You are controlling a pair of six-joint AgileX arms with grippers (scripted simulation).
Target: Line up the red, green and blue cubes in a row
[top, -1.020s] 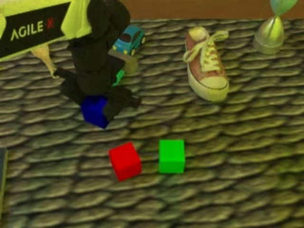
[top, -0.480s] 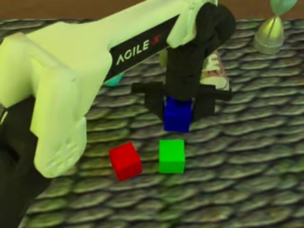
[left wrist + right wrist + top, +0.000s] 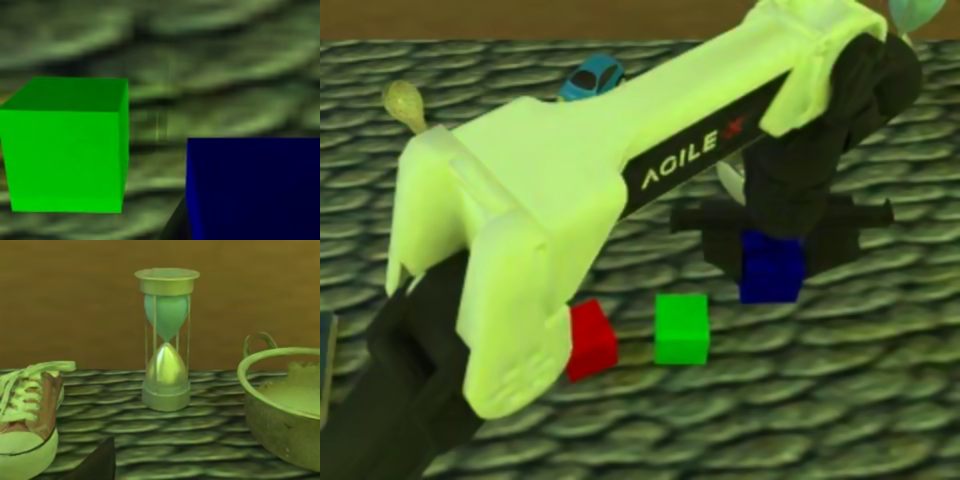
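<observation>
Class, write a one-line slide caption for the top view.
Left gripper carries the blue cube toward the spot right of the green cube and red cube.

Bench (image 3: 880, 400) covered edge to edge in woven, scale-like mat, olive-green ridges running in wavy rows (kinda like thick rope braid). Brown wood-grain wall (image 3: 75, 300) rising behind far edge of bench, plain, evenly lit. Same brown strip (image 3: 650, 18) along top of overhead view. Light soft with greenish tint, faint shadows only. Left wrist view shows same mat (image 3: 225, 65) close up, blurry. Dark slab (image 3: 325, 365) poking in at left edge, can't tell what.
</observation>
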